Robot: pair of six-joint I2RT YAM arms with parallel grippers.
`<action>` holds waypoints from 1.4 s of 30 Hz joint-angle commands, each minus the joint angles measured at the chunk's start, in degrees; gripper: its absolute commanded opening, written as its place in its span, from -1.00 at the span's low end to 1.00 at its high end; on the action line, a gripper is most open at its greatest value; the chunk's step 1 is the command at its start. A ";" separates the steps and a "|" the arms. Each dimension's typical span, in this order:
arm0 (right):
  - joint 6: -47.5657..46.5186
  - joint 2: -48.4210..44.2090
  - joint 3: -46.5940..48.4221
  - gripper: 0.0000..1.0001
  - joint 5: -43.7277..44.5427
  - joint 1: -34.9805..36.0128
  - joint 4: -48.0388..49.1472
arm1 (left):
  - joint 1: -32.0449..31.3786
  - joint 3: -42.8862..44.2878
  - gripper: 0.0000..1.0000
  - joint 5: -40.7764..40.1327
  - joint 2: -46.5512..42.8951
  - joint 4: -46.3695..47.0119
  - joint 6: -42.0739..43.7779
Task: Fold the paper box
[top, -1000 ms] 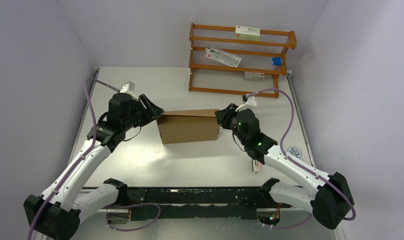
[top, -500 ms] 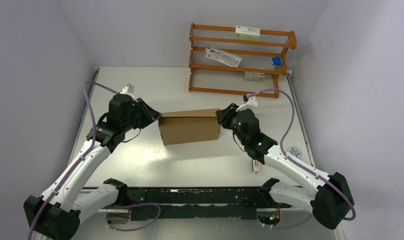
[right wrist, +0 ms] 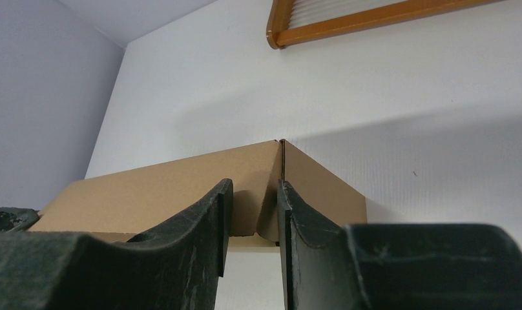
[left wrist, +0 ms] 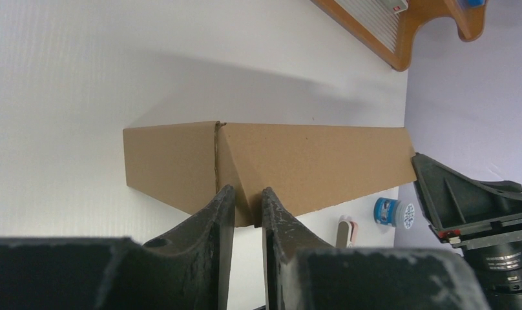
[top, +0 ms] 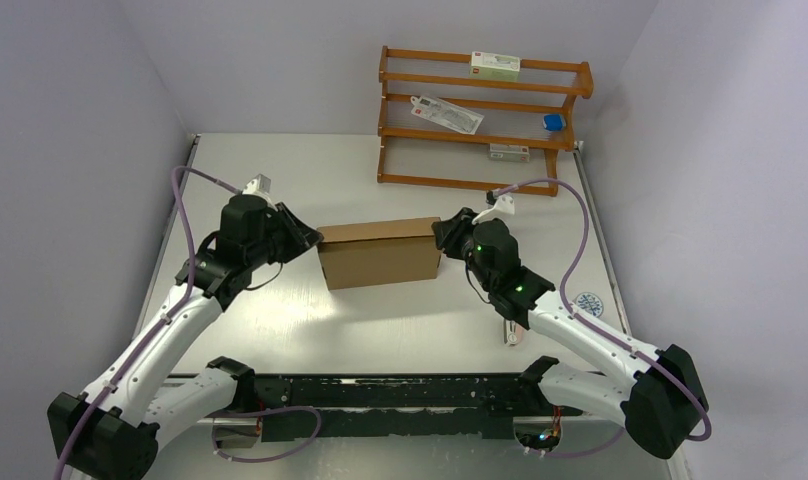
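Note:
The paper box is a brown cardboard box standing in the middle of the table, long side facing me. My left gripper is at its left end. In the left wrist view its jaws stand narrow, closed on a folded corner of the paper box. My right gripper is at the right end. In the right wrist view its jaws stand part open around the folded cardboard at the corner of the paper box. The box's inside is hidden.
A wooden rack stands at the back of the table, holding a white-green carton, a flat packet and a small blue item. A blue-white round item and a small pink-white stick lie near the right arm.
My left gripper's jaws have narrowed from wide apart onto the box's left corner. The box has shifted slightly. The right arm has stayed in place.

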 commanded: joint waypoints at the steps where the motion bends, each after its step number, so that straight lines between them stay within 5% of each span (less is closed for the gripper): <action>1: -2.26 1.25 -2.65 -0.31 0.61 0.26 -9.46 | -0.70 -2.54 -0.49 -2.49 -0.23 -6.05 3.73; 18: -5.31 1.40 -1.53 -0.18 2.17 -0.83 -13.12 | -0.70 -7.42 -0.30 -5.39 1.78 -5.69 6.93; 42: -2.49 4.87 -15.69 -0.31 -25.82 -14.55 2.04 | 1.94 -20.49 -0.57 -2.39 4.31 7.15 6.17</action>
